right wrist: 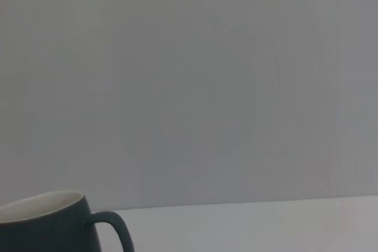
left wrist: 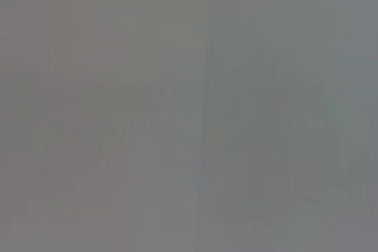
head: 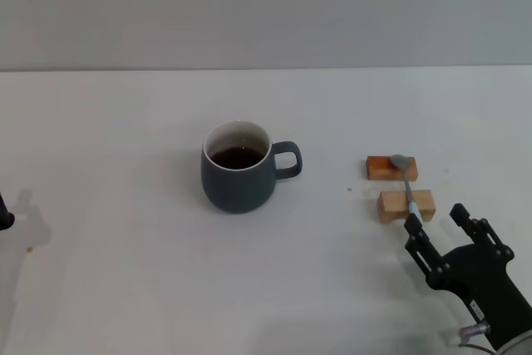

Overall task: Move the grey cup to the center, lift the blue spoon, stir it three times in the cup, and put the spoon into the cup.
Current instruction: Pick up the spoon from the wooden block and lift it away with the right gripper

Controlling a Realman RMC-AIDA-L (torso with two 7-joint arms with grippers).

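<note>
1. Right gripper, head view: black, low over the white table at the near right edge, fingers spread wide w/ nothing between them.
2. Blue spoon: lies just ahead of the R fingertips, resting across two wooden blocks; grey bowl on the far block, neck over the near one. Handle end runs down to the R gripper's left finger; can't tell if touching.
3. Grey cup: upright, well off to the R gripper's left & a bit farther away, dark liquid inside, handle pointing toward the spoon side. R wrist view catches its rim + handle only.
4. Left gripper: only a dark sliver at the far left edge, well apart from the cup; can't tell its state.
</note>
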